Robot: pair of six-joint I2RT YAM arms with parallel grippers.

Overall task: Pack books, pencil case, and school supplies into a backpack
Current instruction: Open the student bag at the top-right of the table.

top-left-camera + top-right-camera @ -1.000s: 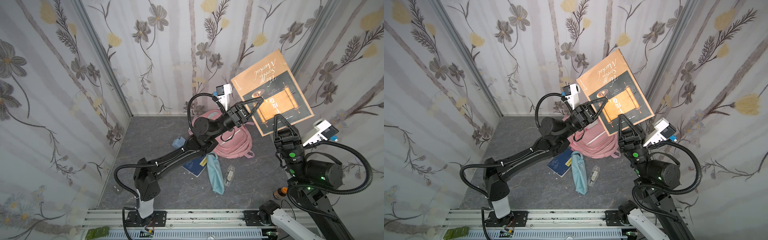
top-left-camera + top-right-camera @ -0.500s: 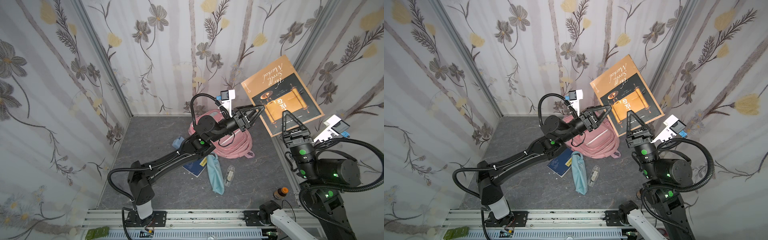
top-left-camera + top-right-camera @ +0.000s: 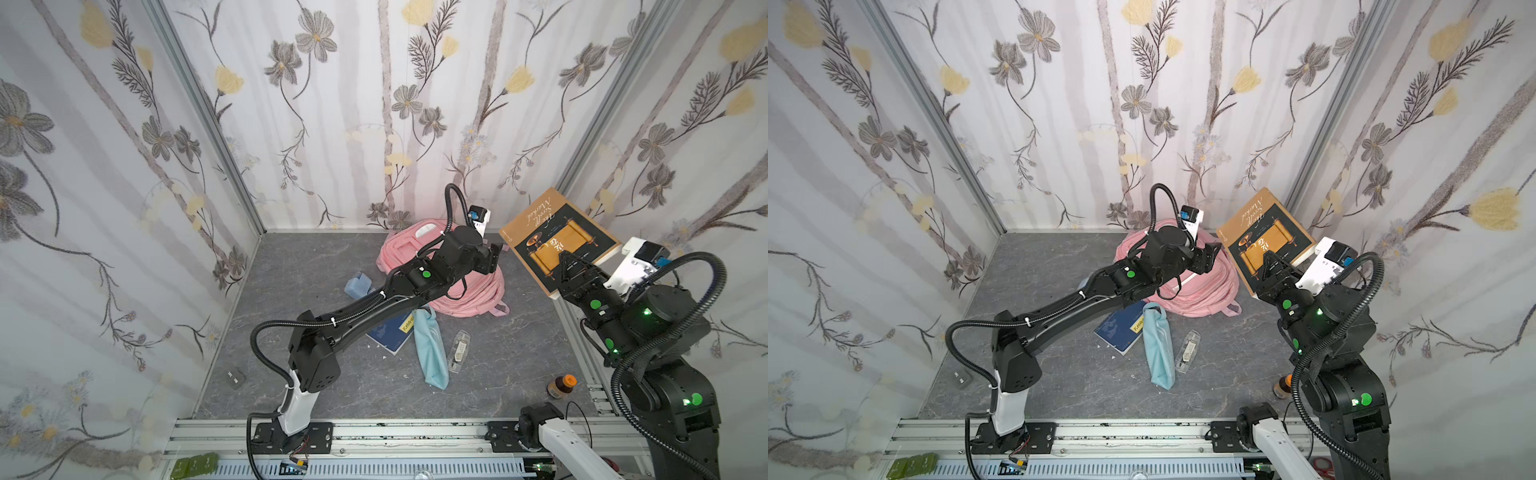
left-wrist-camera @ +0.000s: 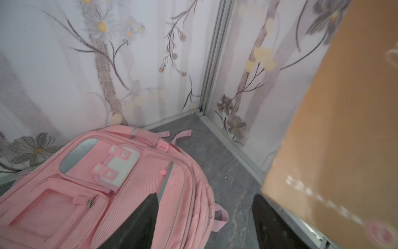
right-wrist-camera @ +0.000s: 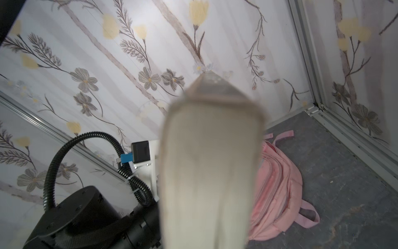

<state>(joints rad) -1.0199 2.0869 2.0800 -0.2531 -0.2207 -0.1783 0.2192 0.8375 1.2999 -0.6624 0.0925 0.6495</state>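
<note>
Pink backpack (image 3: 478, 299): lies flat on the counter (image 3: 316, 266) directly beneath the left gripper, front pockets facing up. No open mouth shows in any view, so it probably has to be opened before anything goes in.
Left gripper (image 3: 493, 258): jaws spread wide and empty, hovering well above the backpack. It is not yet placed to reach a zipper or flap.
Right gripper (image 3: 567, 262): clamped narrow on the lower edge of the brown book.
Brown book (image 3: 557, 232): held aloft and tilted, rising away from the right gripper with its cover toward the top views. It sits beside the left gripper and clear of the backpack, likely parked so the other arm has room to work.
Navy book (image 3: 388, 334): on the counter behind the left gripper, partly under that arm.
Pencil case (image 3: 430, 353): touching the navy book's edge, well back from the left gripper.
Clear case (image 3: 458, 351): just beside the pencil case.
Pale-blue item (image 3: 357, 286): on the counter on the forearm's far side.
Progress: nothing appears packed yet.
</note>
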